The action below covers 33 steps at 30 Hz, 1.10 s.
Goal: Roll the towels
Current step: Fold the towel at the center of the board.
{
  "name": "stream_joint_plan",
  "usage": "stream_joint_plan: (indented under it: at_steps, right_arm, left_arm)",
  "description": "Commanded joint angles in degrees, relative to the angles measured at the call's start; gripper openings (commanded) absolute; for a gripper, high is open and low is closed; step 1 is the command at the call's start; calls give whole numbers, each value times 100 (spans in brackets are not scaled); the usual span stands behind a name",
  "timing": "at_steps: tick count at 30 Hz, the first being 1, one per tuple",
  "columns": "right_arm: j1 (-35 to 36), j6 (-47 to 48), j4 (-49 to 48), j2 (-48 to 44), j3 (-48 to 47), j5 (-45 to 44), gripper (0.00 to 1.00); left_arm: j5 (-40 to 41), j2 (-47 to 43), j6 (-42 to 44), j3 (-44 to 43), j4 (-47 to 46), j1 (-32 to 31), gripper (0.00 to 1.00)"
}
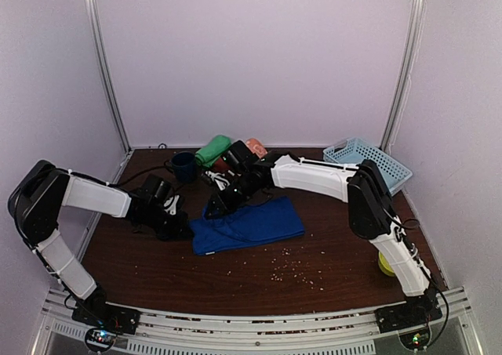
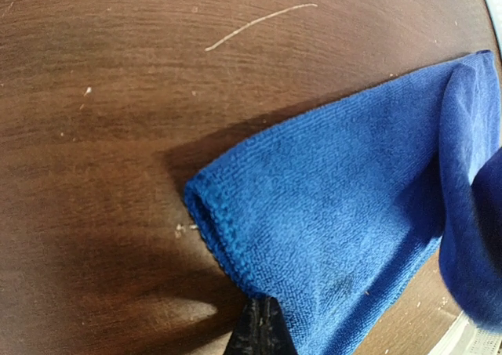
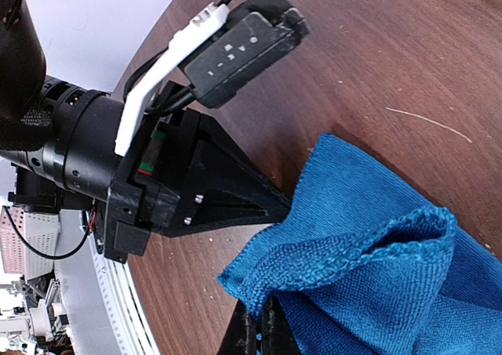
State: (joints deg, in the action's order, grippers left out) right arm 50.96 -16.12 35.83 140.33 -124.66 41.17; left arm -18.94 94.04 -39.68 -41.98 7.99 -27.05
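Your dark brown wooden table (image 1: 157, 277) sits between pale walls (image 1: 259, 57). Count one royal blue cloth towel (image 1: 255, 226), pinched by left gripper (image 1: 187, 231) and right gripper (image 1: 213, 208).

- The counter (image 1: 337, 253) is dark brown wood with a visible grain; small pale crumbs (image 1: 294, 270) lie scattered on its near part.
- A thin pale line (image 2: 259, 26), a thread or a scratch, crosses the wood.
- The back wall (image 1: 259, 57) and the side walls are plain, pale lilac-white.
- Two metal posts (image 1: 106, 65) stand in the back corners.
- A white ribbed rail (image 1: 259, 327) runs along the near edge.
- The light is soft and even.
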Motion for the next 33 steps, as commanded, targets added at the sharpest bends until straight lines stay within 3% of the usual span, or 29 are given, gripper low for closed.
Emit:
stream_joint_plan:
  at_steps: [1,19,23,28,31,33]
  right_arm:
    - [121,-199,-254,218,-232,148,0]
    - [306,-512,-576,762,-296,12,0]
    - [297,-536,-651,796,-408,275,20]
    - [245,-295,-505,317,-295,227,36]
    - [220,-156,-406,27,-172,205,40]
    - [181,-35,-374,-209,-14,155,41]
  left_arm:
    - [87,89,-37,238,287,-7,0]
    - [237,-166,-30,295,342,-11,0]
    - [397,-395,-79,313,528,-8,0]
    - [667,-783,-20,208,872,-10,0]
    - [748,-874,41,67,881,-3,1]
    - [782,-870,129,-76,874,-8,8]
